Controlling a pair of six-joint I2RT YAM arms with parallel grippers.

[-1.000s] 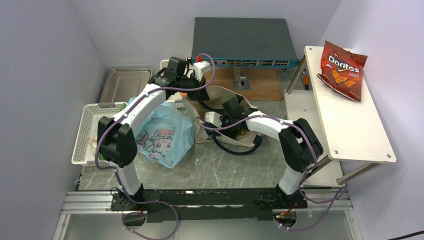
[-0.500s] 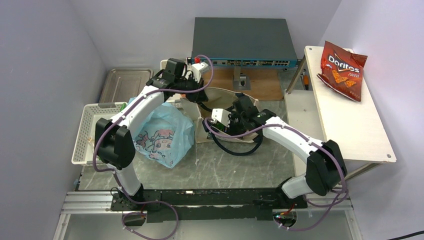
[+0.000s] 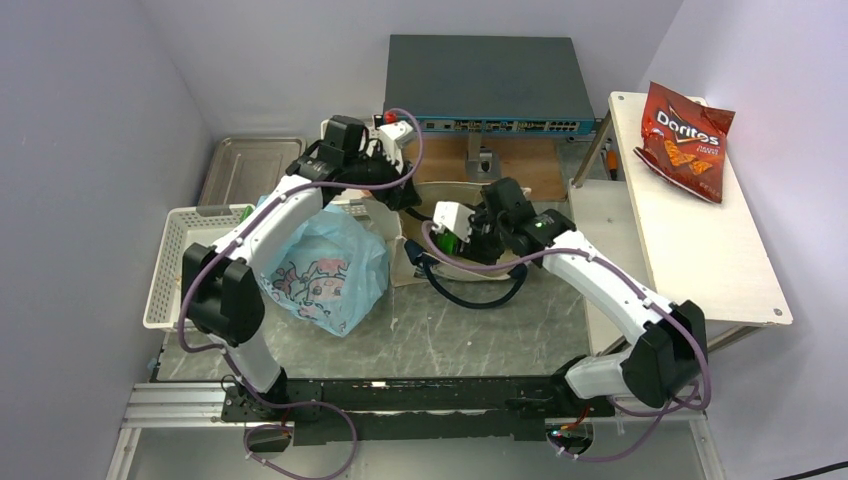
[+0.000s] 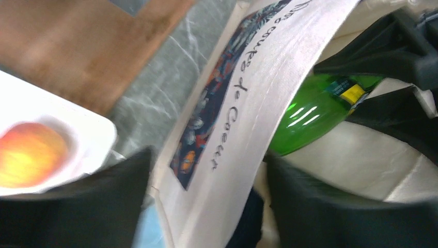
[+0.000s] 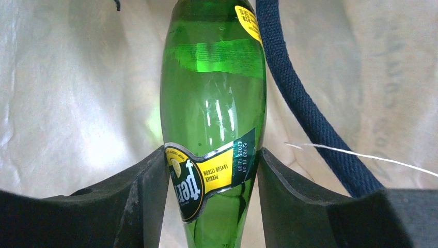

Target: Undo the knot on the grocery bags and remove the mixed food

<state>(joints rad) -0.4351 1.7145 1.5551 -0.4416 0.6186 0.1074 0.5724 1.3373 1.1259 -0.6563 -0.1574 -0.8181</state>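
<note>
A green bottle (image 5: 212, 103) is being clamped by the right gripper (image 5: 212, 199). The tote rim (image 4: 248, 77) is being straddled, jaws apart, by the left gripper (image 4: 206, 204), beside the blue grocery bag (image 3: 325, 265).

Plain pale lilac walls (image 3: 90, 120) close the left, back and right of the frame under even light. The grey marbled worktop (image 3: 440, 335) fills the centre, an aluminium rail (image 3: 180, 405) along its bottom edge. A grey network switch (image 3: 485, 75) sits top centre above a wooden board (image 3: 520, 165). A white shelf (image 3: 700, 240) on metal legs (image 3: 595, 150) stands at right; a metal tray (image 3: 250, 165) and a white perforated basket (image 3: 175, 240) lie at left.
</note>
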